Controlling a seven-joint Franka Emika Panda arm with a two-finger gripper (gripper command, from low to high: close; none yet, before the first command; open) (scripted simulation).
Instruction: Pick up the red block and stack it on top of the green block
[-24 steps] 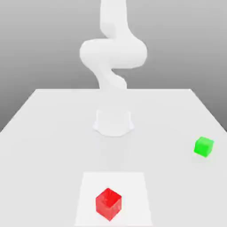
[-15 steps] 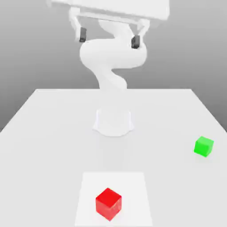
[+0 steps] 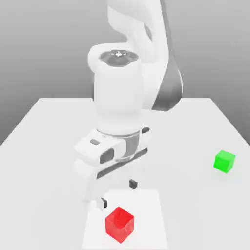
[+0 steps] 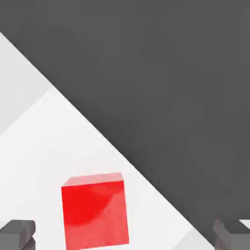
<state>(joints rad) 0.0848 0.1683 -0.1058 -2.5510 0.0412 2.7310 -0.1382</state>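
In the exterior view, starting from its left, the white table (image 3: 44,127) is bare up to the Panda arm (image 3: 119,102), which bends down over the near middle of the surface. The gripper (image 3: 117,193) hangs just above the table with its jaws spread wide and nothing between them; the two dark fingertips (image 3: 132,183) stand apart, just behind the red block (image 3: 119,224) as this view shows it. The red block sits on a paler square patch (image 3: 146,215) near the table's front edge, untouched. In the hand view the red block (image 4: 95,210) lies between the two grey pads (image 4: 17,233), which are well clear of its sides. Further toward the exterior view's right, well apart from the arm, the green block (image 3: 224,161) rests alone on the table.

This looks like the approach stage of the pick: the hand is low but not yet around the cube. The next move probably calls for bringing the open jaws over the red block, sinking until the pads flank its side faces, then closing squarely before any lift toward the green block
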